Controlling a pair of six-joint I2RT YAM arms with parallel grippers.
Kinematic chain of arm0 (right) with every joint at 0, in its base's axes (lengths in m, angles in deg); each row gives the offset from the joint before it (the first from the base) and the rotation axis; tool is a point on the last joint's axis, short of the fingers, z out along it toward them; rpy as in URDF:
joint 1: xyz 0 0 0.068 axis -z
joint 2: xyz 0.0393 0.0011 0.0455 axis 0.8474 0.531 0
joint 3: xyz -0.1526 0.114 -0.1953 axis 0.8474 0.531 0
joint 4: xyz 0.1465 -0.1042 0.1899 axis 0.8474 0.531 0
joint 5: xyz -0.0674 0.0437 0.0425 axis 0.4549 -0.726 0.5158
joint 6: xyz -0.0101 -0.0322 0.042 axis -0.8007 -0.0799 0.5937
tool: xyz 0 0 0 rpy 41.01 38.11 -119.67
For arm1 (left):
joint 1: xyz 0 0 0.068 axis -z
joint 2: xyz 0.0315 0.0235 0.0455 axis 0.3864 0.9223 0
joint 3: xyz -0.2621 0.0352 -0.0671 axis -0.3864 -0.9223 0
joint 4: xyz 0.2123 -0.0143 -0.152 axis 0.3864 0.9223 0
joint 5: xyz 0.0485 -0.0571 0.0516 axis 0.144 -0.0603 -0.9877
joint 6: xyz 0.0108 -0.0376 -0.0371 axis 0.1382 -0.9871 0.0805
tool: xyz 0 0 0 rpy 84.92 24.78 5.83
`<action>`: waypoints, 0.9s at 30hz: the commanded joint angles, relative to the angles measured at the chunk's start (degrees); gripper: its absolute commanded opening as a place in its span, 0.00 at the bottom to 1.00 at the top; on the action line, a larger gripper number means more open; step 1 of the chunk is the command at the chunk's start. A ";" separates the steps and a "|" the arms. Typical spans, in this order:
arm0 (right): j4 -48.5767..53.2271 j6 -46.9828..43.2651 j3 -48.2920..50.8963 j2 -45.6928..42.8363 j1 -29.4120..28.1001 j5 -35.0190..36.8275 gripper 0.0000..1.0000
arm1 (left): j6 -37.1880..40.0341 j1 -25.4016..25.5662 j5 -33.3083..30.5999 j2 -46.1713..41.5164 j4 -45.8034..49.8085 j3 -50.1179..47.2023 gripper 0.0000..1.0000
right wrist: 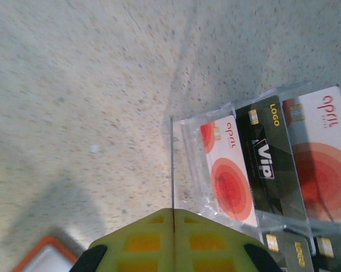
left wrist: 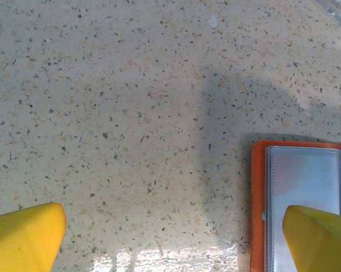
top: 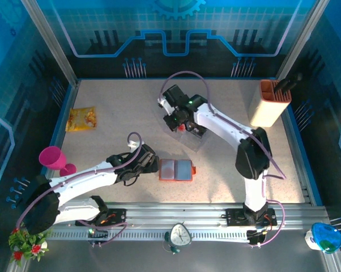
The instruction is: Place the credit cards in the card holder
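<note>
orange-red card holder [top: 176, 170] lies open on the speckled table [top: 102, 102], near centre, grey-clear pockets facing up. left gripper [left wrist: 173, 218] sits just left of it, yellow fingers [left wrist: 23, 238] spread wide with nothing between them. right gripper [right wrist: 173, 218] is farther back, over the clear tray [right wrist: 190, 147], pads pressed together on a thin card [right wrist: 172, 164] seen edge-on. other credit cards [right wrist: 272, 158] lie in the tray: white-red, black vip, white-red side by side, more nearer the gripper.
</note>
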 commanded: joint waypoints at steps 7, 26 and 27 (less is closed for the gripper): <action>-18.61 15.75 25.22 -19.62 1.40 -10.88 0.00 | 2.08 -0.29 3.70 2.26 -0.79 3.42 0.99; -63.50 49.96 75.13 -41.38 3.02 -17.50 0.00 | 4.24 5.38 4.34 13.29 1.23 7.24 0.99; -65.17 50.91 76.18 -41.12 3.01 -17.46 0.00 | 4.10 5.55 4.19 13.52 1.32 7.07 0.99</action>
